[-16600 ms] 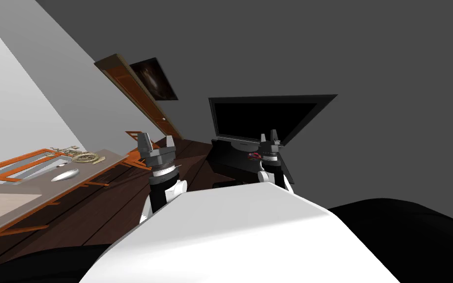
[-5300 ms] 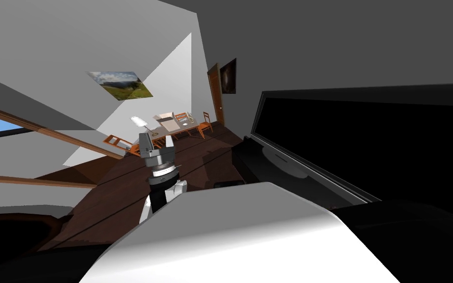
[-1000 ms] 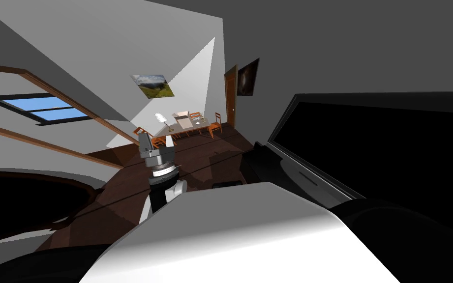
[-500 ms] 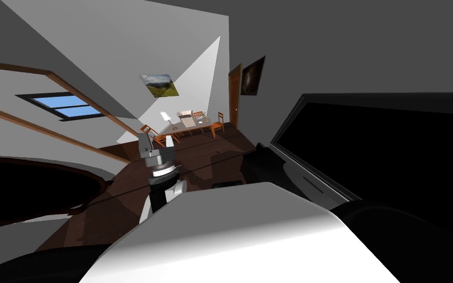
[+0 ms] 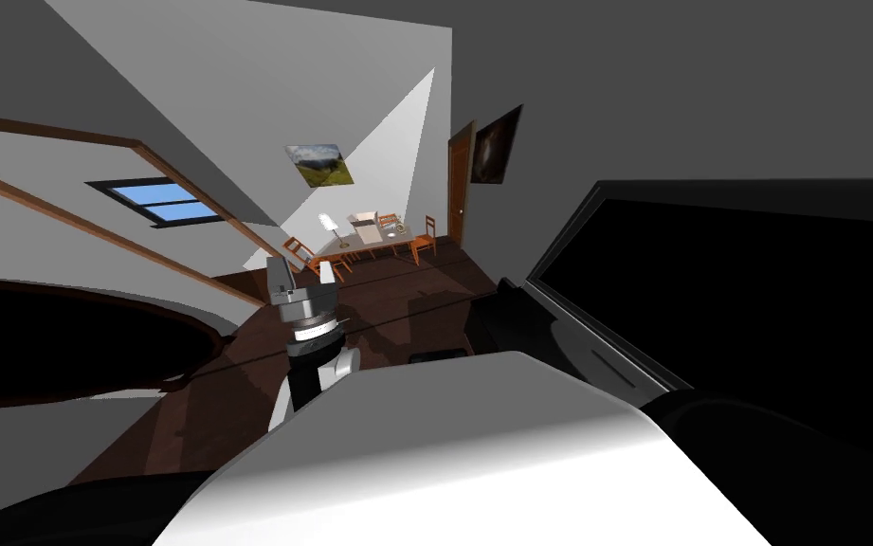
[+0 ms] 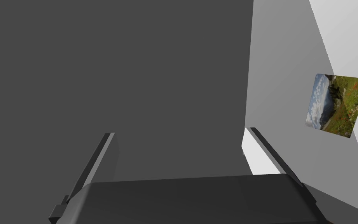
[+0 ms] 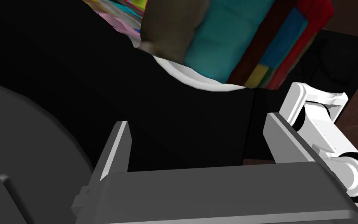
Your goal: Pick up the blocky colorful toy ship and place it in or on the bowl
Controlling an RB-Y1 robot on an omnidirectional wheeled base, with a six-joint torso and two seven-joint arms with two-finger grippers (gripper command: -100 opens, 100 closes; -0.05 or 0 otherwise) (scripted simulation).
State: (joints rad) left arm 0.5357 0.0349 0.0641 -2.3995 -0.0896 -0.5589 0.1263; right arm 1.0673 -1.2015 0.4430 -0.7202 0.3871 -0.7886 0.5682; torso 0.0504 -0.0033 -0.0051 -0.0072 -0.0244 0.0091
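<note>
In the right wrist view the blocky toy ship [image 7: 228,39], in teal, red, yellow and brown, lies just beyond my right gripper [image 7: 197,120]. It rests on the white rim of a bowl [image 7: 197,79], which stands on a black surface [image 7: 77,77]. That gripper is open and holds nothing; its fingers stand short of the bowl. My left gripper [image 5: 303,271] is raised in front of my chest, open and empty, and its fingers [image 6: 104,147] face a wall.
A large black TV [image 5: 756,284] on a black stand [image 5: 491,322] is close on my right. A dark round surface with a brown rim [image 5: 64,341] lies to my left. Dark wooden floor [image 5: 387,303] leads to a far table with orange chairs [image 5: 377,237] and a door [image 5: 461,180].
My head view has swung: the window, wall picture and far table have slid to the right in the picture. Both arms hold their pose and both grippers stay open.
</note>
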